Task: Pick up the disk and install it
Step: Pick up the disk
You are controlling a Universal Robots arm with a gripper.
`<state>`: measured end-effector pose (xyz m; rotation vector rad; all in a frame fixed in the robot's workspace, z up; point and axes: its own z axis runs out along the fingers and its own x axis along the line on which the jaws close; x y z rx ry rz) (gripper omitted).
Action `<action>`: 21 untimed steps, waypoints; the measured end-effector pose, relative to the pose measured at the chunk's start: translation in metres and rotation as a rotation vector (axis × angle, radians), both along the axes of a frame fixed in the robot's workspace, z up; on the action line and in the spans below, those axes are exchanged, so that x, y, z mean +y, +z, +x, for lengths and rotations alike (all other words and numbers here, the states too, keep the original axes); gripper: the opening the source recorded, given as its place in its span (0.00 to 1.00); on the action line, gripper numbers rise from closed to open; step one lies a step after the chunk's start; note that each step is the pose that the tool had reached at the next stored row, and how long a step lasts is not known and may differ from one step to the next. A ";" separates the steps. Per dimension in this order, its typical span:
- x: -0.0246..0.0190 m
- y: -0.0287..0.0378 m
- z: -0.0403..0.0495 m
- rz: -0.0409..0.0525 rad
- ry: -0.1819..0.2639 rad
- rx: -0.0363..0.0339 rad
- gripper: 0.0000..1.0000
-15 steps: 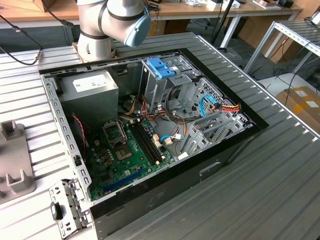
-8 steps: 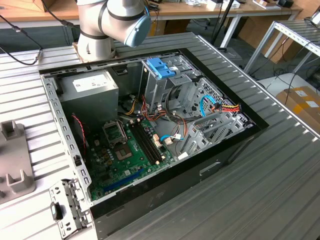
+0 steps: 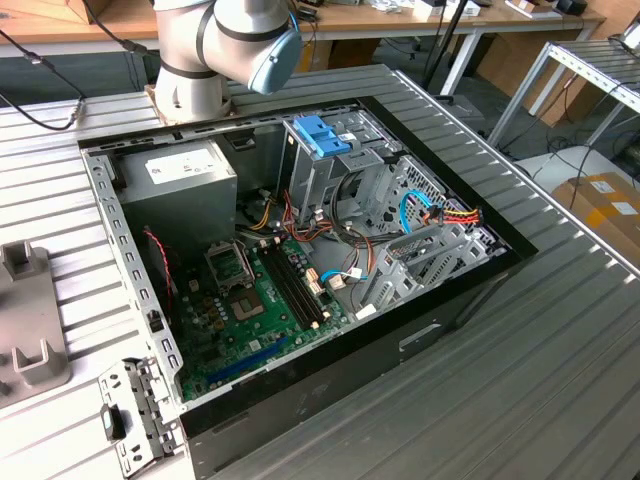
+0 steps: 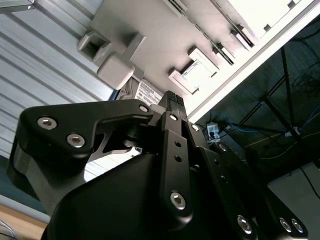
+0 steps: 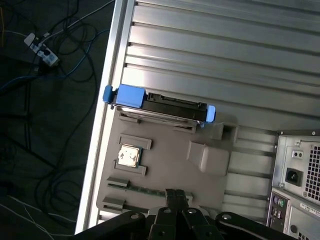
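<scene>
Hovering | claw (image 5: 174,192) closed, empty | disk (image 5: 170,106) at grey fixture (image 5: 165,161) edge, apart

An open computer case (image 3: 330,395) lies on its side on the ribbed metal table (image 3: 530,380). Inside it a green motherboard (image 3: 250,310) covers the bottom. A grey power supply (image 3: 180,180) sits in the corner towards the exterior view's left, and an upright metal drive cage (image 3: 320,182) carries a blue bracket (image 3: 322,135) on top. A loose metal bracket (image 3: 135,410) lies just beside the case's near corner. In the first wrist view, a grey fixture plate (image 5: 165,162) holds a processor chip (image 5: 129,156) and a memory stick (image 5: 150,190). A power strip (image 5: 42,50) lies among cables on the floor.
</scene>
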<state>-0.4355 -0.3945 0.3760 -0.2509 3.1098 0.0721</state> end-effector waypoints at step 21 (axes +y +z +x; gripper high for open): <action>0.0000 -0.0001 0.0000 -0.0001 0.091 0.0000 0.11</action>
